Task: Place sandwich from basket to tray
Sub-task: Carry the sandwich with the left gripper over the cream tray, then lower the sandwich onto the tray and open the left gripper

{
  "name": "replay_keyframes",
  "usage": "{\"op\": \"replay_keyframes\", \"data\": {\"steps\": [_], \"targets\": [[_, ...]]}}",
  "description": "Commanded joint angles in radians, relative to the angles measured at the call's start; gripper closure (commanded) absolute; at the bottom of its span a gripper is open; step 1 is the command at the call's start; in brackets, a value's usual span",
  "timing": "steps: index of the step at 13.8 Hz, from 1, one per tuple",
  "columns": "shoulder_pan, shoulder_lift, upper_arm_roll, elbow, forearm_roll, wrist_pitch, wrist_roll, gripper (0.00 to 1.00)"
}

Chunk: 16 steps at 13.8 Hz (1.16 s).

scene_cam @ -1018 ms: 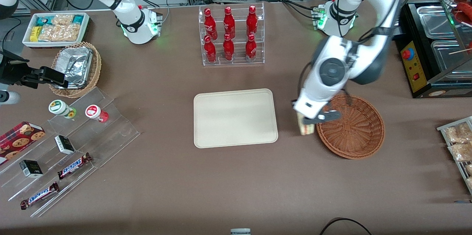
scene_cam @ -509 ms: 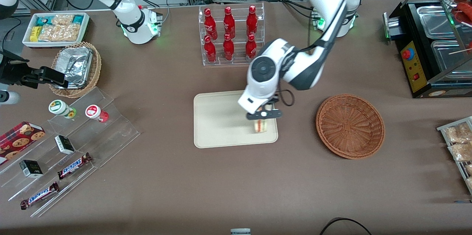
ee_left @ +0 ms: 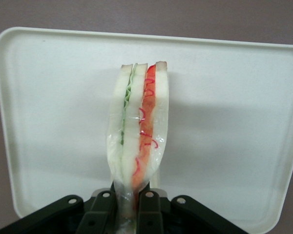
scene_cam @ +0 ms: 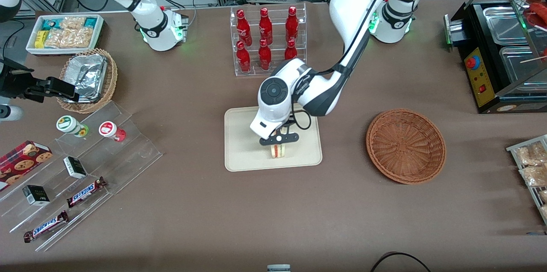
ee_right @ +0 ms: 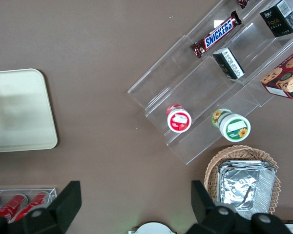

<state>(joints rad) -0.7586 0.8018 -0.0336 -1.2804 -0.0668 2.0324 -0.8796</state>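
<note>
Clamped on the sandwich (ee_left: pixel 138 141), the left arm's gripper (scene_cam: pixel 278 143) is held over the tray (scene_cam: pixel 243 135), above the part of the tray nearer the front camera. Its two dark fingers (ee_left: pixel 150 210) are pressed against the bread from either side at one end of the wedge, as is seen in the left wrist view, where the pale slices bulge slightly above the pinch. The sandwich is carried on edge, with the cut face turned toward the wrist camera: a green stripe runs between two white slices, and a red-orange stripe lies beside it under another slice. A thin clear wrap with red markings is seen over the filling. Whether the sandwich touches the tray surface cannot be told; a soft shadow is cast on the tray beside it.

The basket (scene_cam: pixel 406 146) is seen well apart from the tray, toward the working arm's end of the table, and nothing is held in it. A clear rack of red bottles (scene_cam: pixel 267 41) stands farther from the front camera than the tray. Toward the parked arm's end of the table, a tan wicker basket with a foil container (scene_cam: pixel 87 77), a white bin of snack packets (scene_cam: pixel 64 33) and a stepped clear display with chocolate bars (scene_cam: pixel 83 191) are set out
</note>
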Motion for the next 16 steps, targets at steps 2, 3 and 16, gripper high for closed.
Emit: {"op": "replay_keyframes", "data": {"steps": [2, 3, 16], "targets": [[-0.005, 0.072, -0.018, 0.087, -0.015, -0.014, -0.018, 1.00], [-0.005, 0.076, -0.019, 0.087, -0.015, -0.015, -0.015, 1.00], [-0.002, 0.070, -0.017, 0.088, -0.038, -0.024, -0.021, 0.00]]}}
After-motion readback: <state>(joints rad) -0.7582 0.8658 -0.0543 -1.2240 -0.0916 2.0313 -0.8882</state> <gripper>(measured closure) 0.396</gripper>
